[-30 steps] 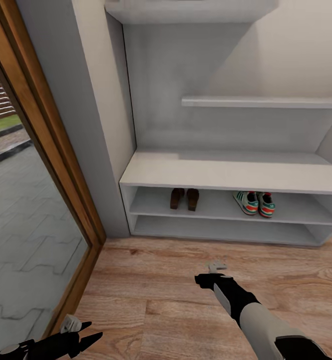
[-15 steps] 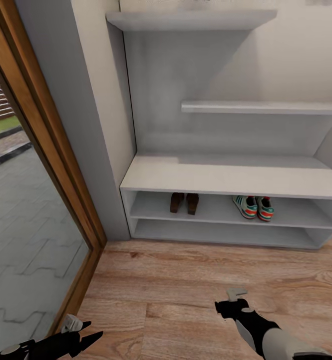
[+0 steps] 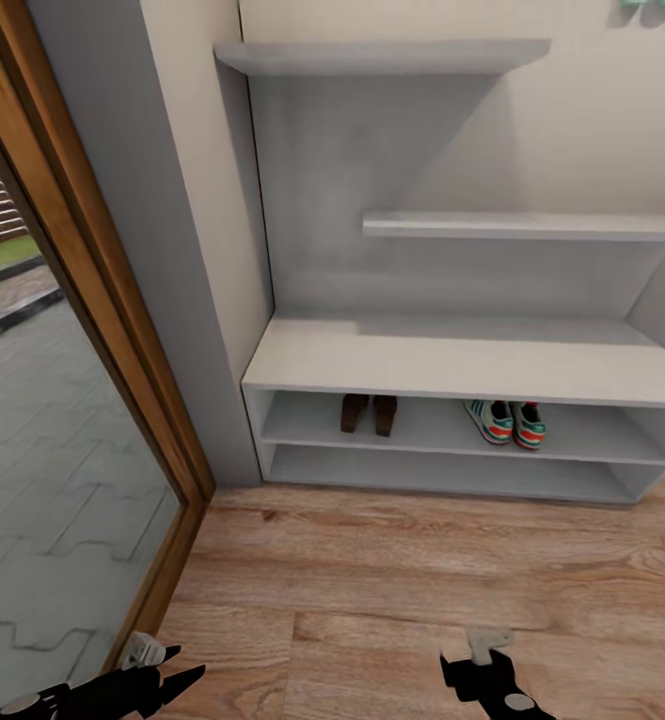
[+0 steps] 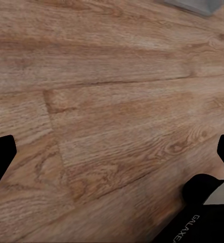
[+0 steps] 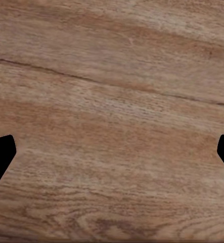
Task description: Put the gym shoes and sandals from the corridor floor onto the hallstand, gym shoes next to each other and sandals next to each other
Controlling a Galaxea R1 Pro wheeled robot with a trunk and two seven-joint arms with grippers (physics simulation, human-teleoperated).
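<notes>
Sandals [image 3: 369, 413] stand side by side on the middle tier of the hallstand [image 3: 452, 360], toward its left end. Gym shoes [image 3: 506, 422] sit together on the same tier, further right, apart from the sandals. Both pairs are well ahead of my grippers. My right gripper [image 3: 487, 670] hangs low over the corridor floor [image 3: 392, 570], fingers spread wide, holding nothing; the right wrist view shows bare planks between them. My left gripper [image 3: 157, 675] sits by the wooden door frame [image 3: 102, 300], fingers likewise parted and empty.
</notes>
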